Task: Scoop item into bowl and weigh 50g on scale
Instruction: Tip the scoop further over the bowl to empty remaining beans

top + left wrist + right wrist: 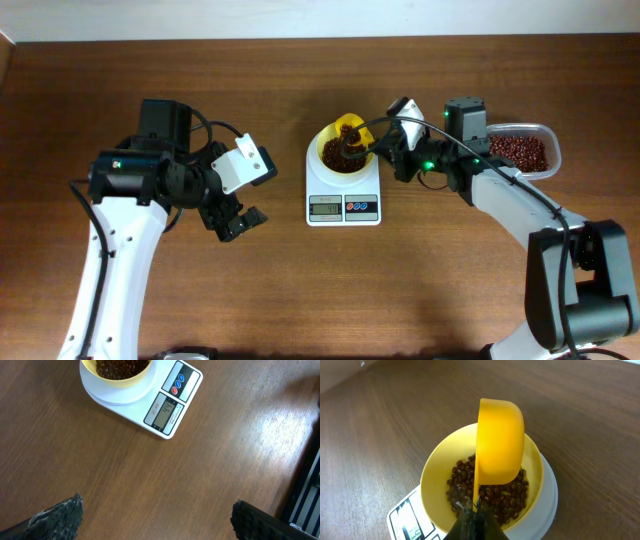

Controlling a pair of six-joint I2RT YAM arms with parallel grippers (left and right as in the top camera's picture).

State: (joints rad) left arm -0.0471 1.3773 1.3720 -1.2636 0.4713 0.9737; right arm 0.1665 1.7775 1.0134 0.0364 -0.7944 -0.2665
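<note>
Right pincer [475,522] is clenched on the handle of the yellow scoop [500,442]. The scoop is tipped on edge over the bowl [432,475], with its back to the wrist camera, so I cannot tell what is left in it.

The bowl sits on the scale [343,208], mid-counter toward the far edge. Beans [490,495] cover the bowl's floor. The rest lie in the clear container [520,126] by the far right corner.

Left pincer [240,222] is released, jaws wide, holding nothing. It hangs over bare counter [300,300] to the left of the scale.

The display faces the near edge. It is visible from the left wrist, but the digits are too small for me to trust.

Risks as I judge them:
- Overshoot. A scoop tipped this steeply dumps all at once, and 50g leaves little margin.
- False reading, if the scoop lip or handle rests on the bowl rim while I check the weight.
- Beans bouncing over the low rim onto the counter, where they would go unweighed.
- A careless withdrawal catching the rim and sliding the light bowl off the scale.
</note>
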